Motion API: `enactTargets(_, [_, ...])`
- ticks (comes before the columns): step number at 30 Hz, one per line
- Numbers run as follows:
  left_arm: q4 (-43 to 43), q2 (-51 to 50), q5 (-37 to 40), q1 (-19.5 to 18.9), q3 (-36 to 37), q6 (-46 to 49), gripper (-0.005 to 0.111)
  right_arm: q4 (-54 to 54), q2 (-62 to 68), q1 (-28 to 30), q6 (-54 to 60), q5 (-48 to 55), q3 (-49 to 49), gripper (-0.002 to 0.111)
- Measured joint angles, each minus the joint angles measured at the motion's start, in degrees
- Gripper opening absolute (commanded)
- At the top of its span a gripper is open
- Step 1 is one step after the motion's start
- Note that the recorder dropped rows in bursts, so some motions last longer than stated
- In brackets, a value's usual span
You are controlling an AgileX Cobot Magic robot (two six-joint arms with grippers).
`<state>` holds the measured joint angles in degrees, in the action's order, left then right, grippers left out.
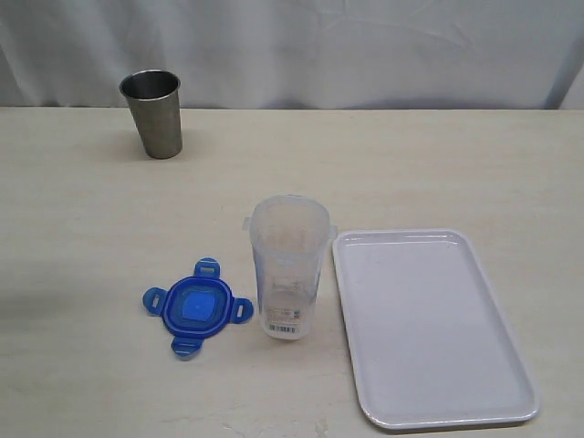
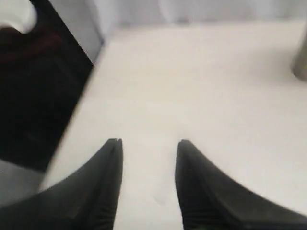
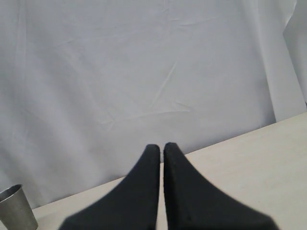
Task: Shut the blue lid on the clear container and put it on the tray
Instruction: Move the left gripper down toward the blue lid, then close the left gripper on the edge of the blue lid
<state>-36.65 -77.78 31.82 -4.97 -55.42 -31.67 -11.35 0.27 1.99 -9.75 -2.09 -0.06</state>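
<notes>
While your left claw (image 2: 149, 141) hangs apart and your right claw (image 3: 158, 145) sits together, pressing the blue lid (image 1: 196, 307) off-centre could topple the tall clear container (image 1: 289, 269).

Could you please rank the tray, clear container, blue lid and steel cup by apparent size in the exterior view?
1. tray
2. clear container
3. blue lid
4. steel cup, farther back, so its rank against the lid is unsure

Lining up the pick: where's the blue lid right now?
Exterior view: the blue lid lies flat on the table, just left of the upright clear container; the tray is on the container's other side.
</notes>
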Motion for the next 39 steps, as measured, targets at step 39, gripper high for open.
enactTargets(39, [94.3,-31.5,-7.1,12.2,9.7,79.5,0.028,0.0,0.0,0.0,0.0,2.6,0.0,0.004])
